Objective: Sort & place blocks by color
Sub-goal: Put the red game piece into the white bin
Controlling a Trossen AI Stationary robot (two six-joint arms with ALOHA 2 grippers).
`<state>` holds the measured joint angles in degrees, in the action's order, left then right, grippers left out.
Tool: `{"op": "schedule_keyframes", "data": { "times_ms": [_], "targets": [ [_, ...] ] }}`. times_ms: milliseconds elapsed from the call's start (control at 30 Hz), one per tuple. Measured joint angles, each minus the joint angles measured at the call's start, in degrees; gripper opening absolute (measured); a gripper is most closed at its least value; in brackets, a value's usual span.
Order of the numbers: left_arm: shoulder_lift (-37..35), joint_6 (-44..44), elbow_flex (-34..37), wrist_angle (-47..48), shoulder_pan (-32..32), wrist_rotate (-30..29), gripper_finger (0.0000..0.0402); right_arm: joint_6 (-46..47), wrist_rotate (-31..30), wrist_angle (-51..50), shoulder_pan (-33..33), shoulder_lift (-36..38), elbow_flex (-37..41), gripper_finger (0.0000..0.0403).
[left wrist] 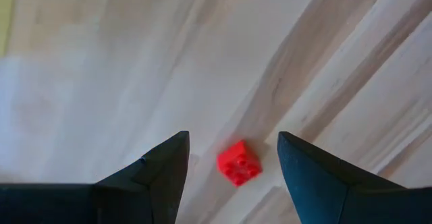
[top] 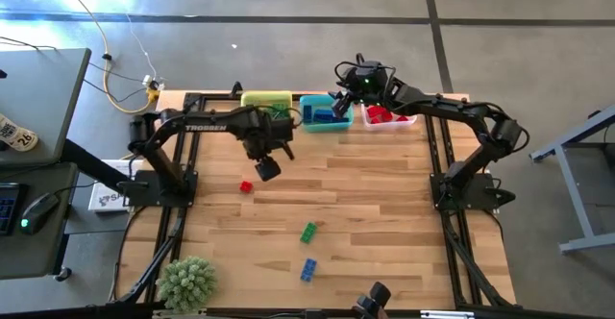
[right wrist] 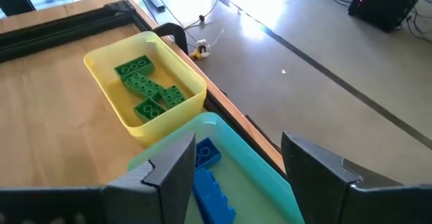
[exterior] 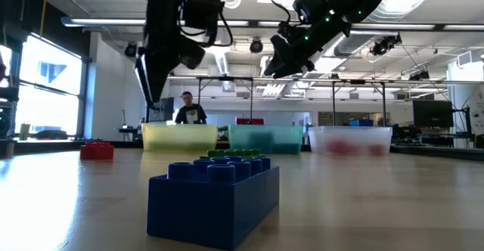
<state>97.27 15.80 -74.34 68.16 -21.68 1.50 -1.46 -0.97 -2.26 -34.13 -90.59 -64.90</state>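
I see a wooden table [top: 375, 213] from above, with my two dark arms reaching over it. Along its far edge three bins stand in a row: a yellow bin [top: 266, 101] on the left, a teal bin [top: 322, 113] in the middle, a clear bin [top: 389, 118] on the right. In the right wrist view, green blocks [right wrist: 150, 88] lie in the yellow bin and blue blocks [right wrist: 211, 183] in the teal one. From above, red blocks [top: 380, 115] show in the clear bin.

My left pincer [top: 266, 167] hangs above the table near its left side, in front of the yellow bin. Its fingers are spread and hold nothing. In its wrist view a loose red block [left wrist: 239, 162] lies on the wood below, between the two fingertips; from above the same block sits just beside the pincer.

My right pincer [top: 343, 100] hovers over the teal bin, fingers spread and empty.

Two more loose blocks lie nearer the front edge: a green block [top: 308, 232] around mid-table, and a blue block [top: 308, 269] just in front of it.

A small green plant [top: 186, 282] stands at the front left corner.
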Motion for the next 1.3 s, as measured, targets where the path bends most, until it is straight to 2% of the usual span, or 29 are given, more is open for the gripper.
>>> {"op": "schedule_keyframes", "data": {
  "times_ms": [400,633,933,1300],
  "targets": [
    [-11.74,21.93,12.7,-2.66,4.61,0.02,0.0214,-1.59,0.03,0.15,0.0,0.0,0.0,0.0206],
    [-15.41,32.63,19.25,-7.06,7.24,-0.2,0.0214,-1.06,0.13,0.26,0.91,-0.02,0.0,0.0206],
    [-15.75,38.46,21.38,-12.19,11.85,-3.76,0.0214,1.09,0.15,-0.07,2.17,-0.04,0.0,0.0206],
    [-15.75,43.43,22.11,-12.83,15.17,-10.57,0.0214,2.94,0.11,-0.2,5.02,-0.04,0.0,0.0206]
  ]
}}
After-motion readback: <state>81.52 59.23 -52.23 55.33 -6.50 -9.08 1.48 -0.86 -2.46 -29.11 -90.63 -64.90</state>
